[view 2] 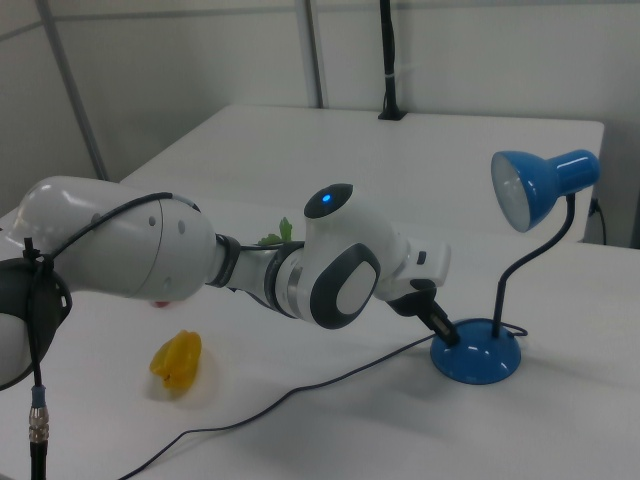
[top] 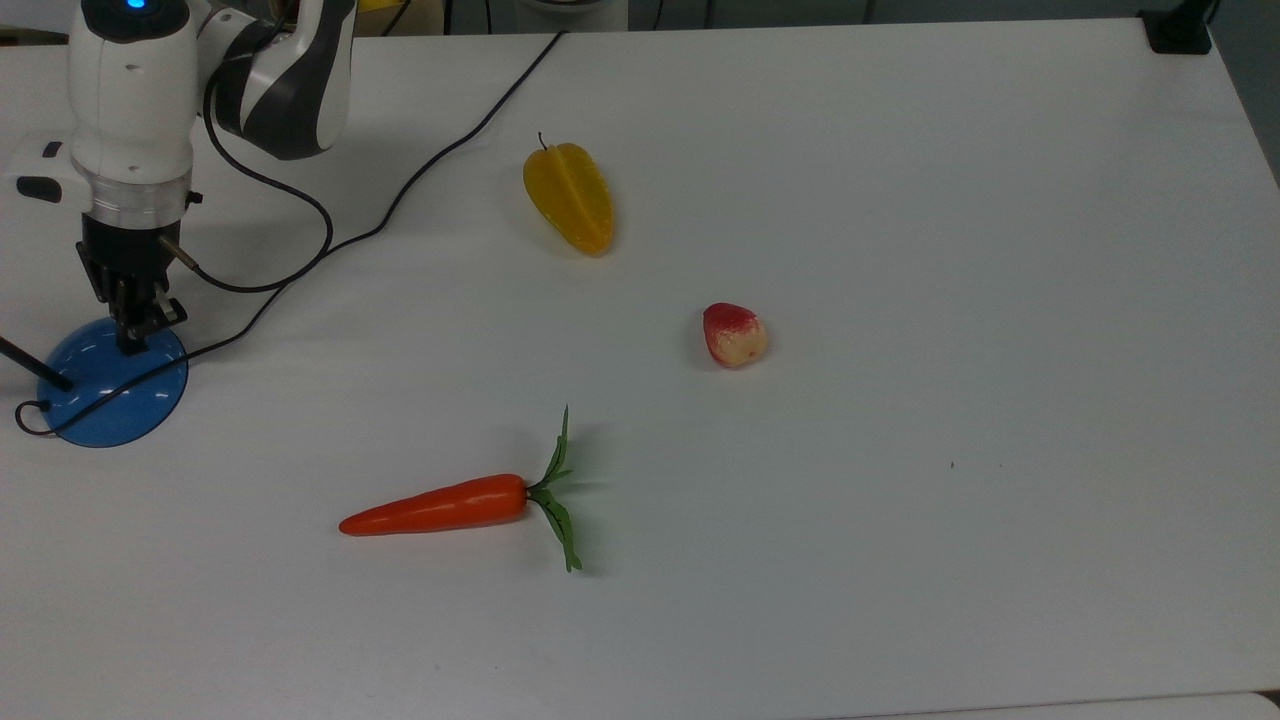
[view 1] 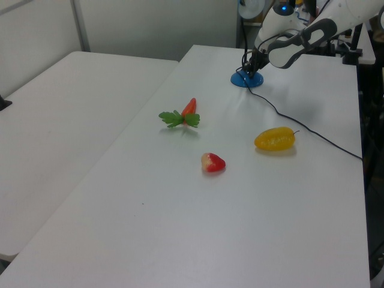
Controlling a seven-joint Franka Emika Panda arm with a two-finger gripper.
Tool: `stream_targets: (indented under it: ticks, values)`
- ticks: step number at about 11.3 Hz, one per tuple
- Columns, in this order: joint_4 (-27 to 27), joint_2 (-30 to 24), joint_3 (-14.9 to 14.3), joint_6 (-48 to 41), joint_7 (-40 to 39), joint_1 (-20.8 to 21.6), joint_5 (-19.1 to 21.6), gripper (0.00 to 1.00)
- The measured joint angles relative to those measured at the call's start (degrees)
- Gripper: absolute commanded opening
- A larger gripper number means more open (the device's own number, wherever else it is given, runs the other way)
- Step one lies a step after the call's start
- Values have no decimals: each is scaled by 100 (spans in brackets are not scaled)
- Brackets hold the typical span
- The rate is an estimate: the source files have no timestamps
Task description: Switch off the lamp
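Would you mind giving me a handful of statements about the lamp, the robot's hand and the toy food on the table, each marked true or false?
1. The hand is at the top of the lamp base. True.
2. The lamp's shade is red. False: it is blue, like the base.
3. The carrot lies nearer the top view's bottom edge than the starfruit. True.
4. The peach rests against the carrot. False: bare table separates them.
5. In the right view, the bulb inside the shade glows brightly. False: the shade looks dark, unlit.
6. A black cord crosses the table to the lamp's base. True.
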Motion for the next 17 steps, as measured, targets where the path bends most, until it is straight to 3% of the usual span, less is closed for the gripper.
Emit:
stream_targets:
  ticks: [6,11,15,17]
  values:
    - [-506,-210,-1,102,-8,41,-455,0]
    - [-613,-345,-1,-52,5,38,-459,0]
    - [-604,-1293,406,-2073,-43,175,-222,0]
    - [-606,-1995,462,-3571,-578,628,467,0]
